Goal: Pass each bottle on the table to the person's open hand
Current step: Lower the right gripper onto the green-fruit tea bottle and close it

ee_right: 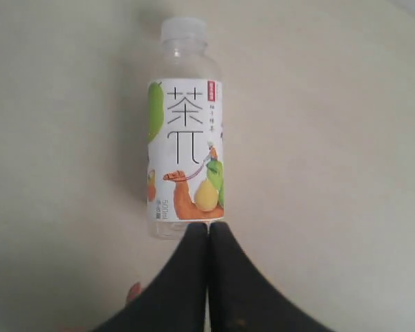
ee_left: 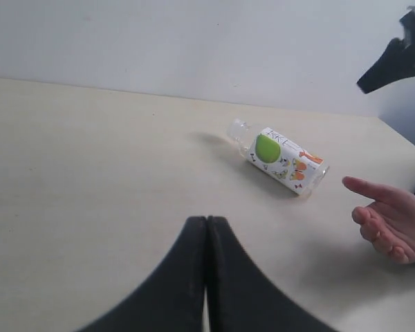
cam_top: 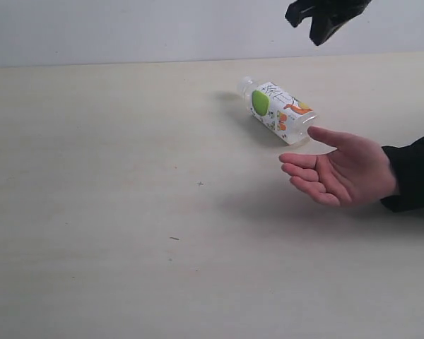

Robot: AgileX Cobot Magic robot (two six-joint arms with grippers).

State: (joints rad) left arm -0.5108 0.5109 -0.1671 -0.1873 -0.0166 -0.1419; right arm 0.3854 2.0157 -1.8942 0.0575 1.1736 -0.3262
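One bottle (cam_top: 277, 111) lying on one table (cam_top: 92, 212); one person's hand (cam_top: 339, 169) showing; two grippers appearing: left gripper (ee_left: 207, 221), right gripper (ee_right: 208, 225).

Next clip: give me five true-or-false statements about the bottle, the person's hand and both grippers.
1. The bottle lies on its side on the table. True.
2. Its cap is black. False: it is white.
3. The person's hand is open, near the bottle's base end. True.
4. The right gripper grips the bottle. False: it is shut on nothing, off the table above the bottle.
5. The left gripper is wide open. False: its fingers are pressed together.
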